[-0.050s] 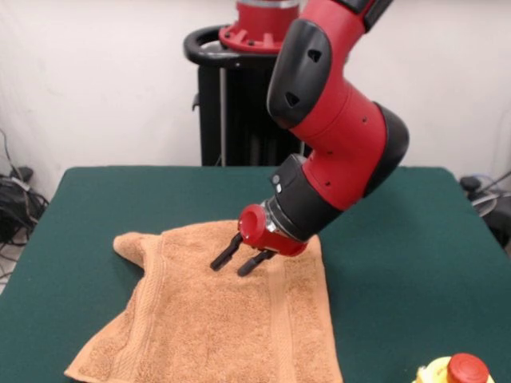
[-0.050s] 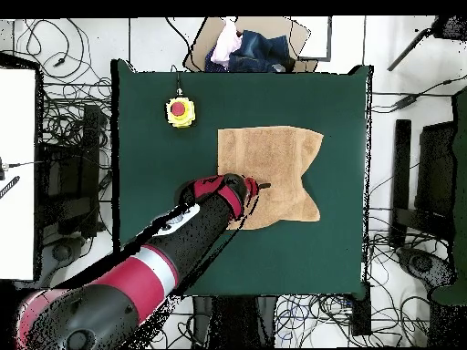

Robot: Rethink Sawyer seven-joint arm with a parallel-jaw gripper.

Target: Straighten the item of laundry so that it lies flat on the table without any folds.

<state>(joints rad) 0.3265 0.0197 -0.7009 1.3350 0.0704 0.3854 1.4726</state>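
Gripper (image 1: 233, 262) is seen released, fingers parted, tips just over the towel (image 1: 215, 319), nothing grasped. Towel is spread on the table (image 1: 415, 239), one corner still folded in, wrinkles visible.

The red and black jointed robot arm (image 1: 335, 120) comes down from the top of the front view and bends at a bulky elbow, its black wrist section angling down and to the left. At its end, past a red round collar, sits the black two-fingered gripper (image 1: 237, 261), tilted and pointing downward. Its two short fingers (image 1: 226, 254) stand a little apart, seemingly open with nothing between them.
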